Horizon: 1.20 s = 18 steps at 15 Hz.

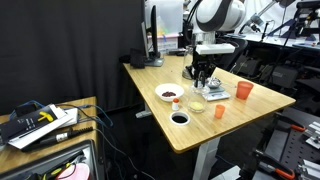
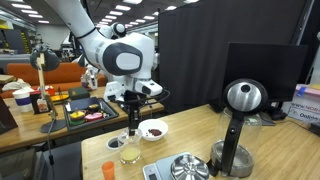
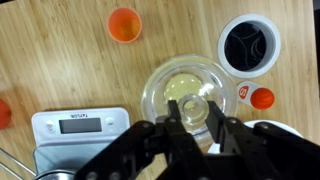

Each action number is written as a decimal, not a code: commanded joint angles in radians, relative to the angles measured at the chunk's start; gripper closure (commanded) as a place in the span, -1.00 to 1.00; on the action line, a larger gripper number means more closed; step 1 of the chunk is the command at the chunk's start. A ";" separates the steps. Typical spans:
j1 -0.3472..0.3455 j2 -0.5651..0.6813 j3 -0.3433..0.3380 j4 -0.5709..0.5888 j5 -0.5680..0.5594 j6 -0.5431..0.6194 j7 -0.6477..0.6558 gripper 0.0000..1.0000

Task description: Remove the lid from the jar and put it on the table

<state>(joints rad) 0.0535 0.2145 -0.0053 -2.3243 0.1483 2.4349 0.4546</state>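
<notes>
— What's in the containers over there?

— The jar (image 3: 170,85) is clear, with something pale yellow at the bottom. The white bowl (image 1: 170,94) has red bits in it. The white-rimmed dark circle is just a cable hole in the counter.

— How many of each?

— One jar and one bowl. There's an orange cup (image 1: 220,110) just beside the jar and a second orange cup (image 1: 244,90) nearer the far edge. One grey scale (image 3: 80,125) sits close to the jar. All of it is on the light-wood counter (image 1: 150,78).

— And the end effector?

— The end effector (image 2: 132,128) hangs straight over the jar, and in an exterior view it is clear of the rim. From the wrist, its fingers are drawn in close, clamped on either side of the small knob of the wide, clear lid. So the lid is held by the fingertips above the jar's mouth, not on the counter.
</notes>
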 commanded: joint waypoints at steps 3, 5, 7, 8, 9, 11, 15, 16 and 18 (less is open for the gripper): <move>-0.008 -0.121 -0.036 -0.083 -0.037 -0.012 0.032 0.84; -0.015 -0.162 -0.048 -0.128 -0.061 -0.007 0.059 0.84; -0.022 -0.192 -0.053 -0.174 -0.095 -0.006 0.097 0.84; -0.026 -0.202 -0.054 -0.196 -0.117 -0.003 0.121 0.84; -0.029 -0.205 -0.056 -0.220 -0.148 0.006 0.159 0.84; -0.041 -0.203 -0.060 -0.257 -0.196 0.018 0.239 0.84; -0.073 -0.192 -0.077 -0.308 -0.172 0.005 0.296 0.84; -0.081 -0.188 -0.082 -0.318 -0.156 0.001 0.291 0.84; -0.099 -0.170 -0.091 -0.327 -0.108 -0.007 0.260 0.84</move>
<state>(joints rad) -0.0209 0.0369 -0.0947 -2.6406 -0.0138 2.4336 0.7336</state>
